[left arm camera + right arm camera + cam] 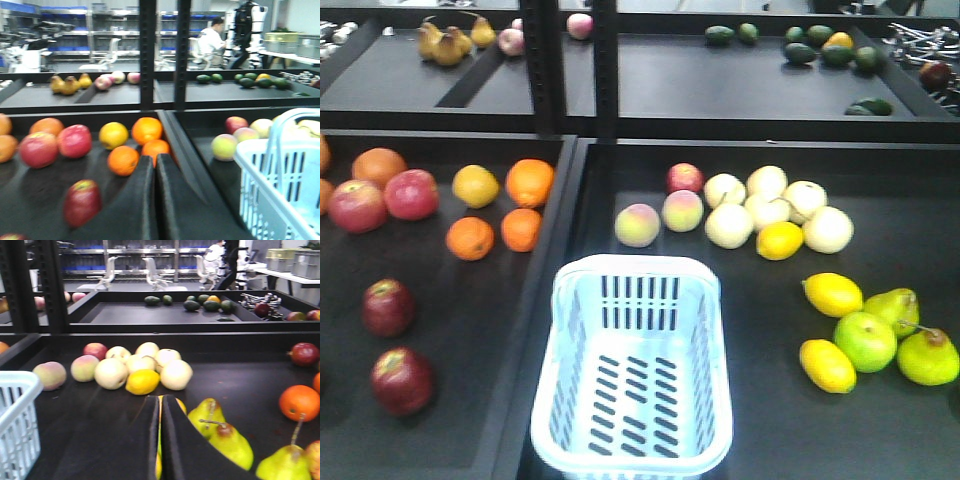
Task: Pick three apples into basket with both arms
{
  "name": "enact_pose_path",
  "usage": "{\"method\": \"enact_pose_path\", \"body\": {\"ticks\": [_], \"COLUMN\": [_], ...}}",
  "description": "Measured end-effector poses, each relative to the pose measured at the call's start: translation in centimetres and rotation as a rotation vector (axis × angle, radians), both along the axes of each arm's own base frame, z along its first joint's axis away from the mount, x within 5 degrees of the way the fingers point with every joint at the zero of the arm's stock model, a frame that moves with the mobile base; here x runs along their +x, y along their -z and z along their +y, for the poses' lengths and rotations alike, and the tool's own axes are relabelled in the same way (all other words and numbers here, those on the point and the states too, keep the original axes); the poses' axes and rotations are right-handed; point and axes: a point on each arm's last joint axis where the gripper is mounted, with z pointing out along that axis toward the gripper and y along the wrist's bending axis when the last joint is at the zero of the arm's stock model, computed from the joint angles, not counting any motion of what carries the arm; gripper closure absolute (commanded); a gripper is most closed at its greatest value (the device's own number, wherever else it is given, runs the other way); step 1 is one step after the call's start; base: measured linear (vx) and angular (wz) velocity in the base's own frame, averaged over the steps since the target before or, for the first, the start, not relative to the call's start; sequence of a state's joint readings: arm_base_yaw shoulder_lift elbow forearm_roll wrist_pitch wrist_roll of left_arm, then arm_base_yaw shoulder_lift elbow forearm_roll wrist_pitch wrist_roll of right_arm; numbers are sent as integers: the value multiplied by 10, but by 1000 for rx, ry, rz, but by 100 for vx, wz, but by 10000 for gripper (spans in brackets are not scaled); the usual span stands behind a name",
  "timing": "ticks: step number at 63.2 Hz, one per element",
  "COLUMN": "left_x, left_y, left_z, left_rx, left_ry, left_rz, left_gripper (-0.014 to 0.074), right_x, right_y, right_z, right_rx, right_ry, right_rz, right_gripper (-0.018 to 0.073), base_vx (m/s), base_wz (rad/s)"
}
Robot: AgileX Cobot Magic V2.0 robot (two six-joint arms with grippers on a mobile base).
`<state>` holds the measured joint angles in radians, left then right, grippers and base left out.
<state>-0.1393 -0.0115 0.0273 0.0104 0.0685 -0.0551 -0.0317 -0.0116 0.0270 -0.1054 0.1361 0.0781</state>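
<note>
Two dark red apples (388, 307) (402, 380) lie on the left tray, one behind the other. The pale blue basket (552, 375) stands empty at the front centre. In the left wrist view my left gripper (155, 158) is shut on nothing, low over the tray; one apple (82, 202) lies to its left and the basket (260, 175) to its right. A sliver of another dark apple (10, 236) shows at the bottom left corner. My right gripper (161, 398) is shut and empty over the right tray, with the basket (17, 390) at its far left. Neither gripper shows in the front view.
Oranges (529, 182), a yellow fruit and two pinkish-red apples (411, 194) sit behind the dark apples. Peaches, pale round fruit and lemons (779, 240) fill the right tray, with green pears (865, 341) near the right gripper. A raised divider (560, 200) separates the trays.
</note>
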Motion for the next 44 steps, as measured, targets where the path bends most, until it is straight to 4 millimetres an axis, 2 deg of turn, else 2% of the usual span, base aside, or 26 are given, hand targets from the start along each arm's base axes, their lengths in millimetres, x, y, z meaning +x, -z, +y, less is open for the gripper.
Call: {"method": "enact_pose_path", "body": {"ticks": [21,44], "left_x": [0,0], "left_y": [0,0], "left_z": [0,0], "left_rx": [0,0], "left_ry": [0,0], "left_rz": [0,0], "left_gripper": [603,603], "right_x": [0,0], "right_y": [0,0], "right_z": [0,0], "right_rx": [0,0], "right_ry": [0,0], "right_rz": [0,0], "right_gripper": [568,568], "base_vx": [8,3], "base_wz": [-24,-2]}}
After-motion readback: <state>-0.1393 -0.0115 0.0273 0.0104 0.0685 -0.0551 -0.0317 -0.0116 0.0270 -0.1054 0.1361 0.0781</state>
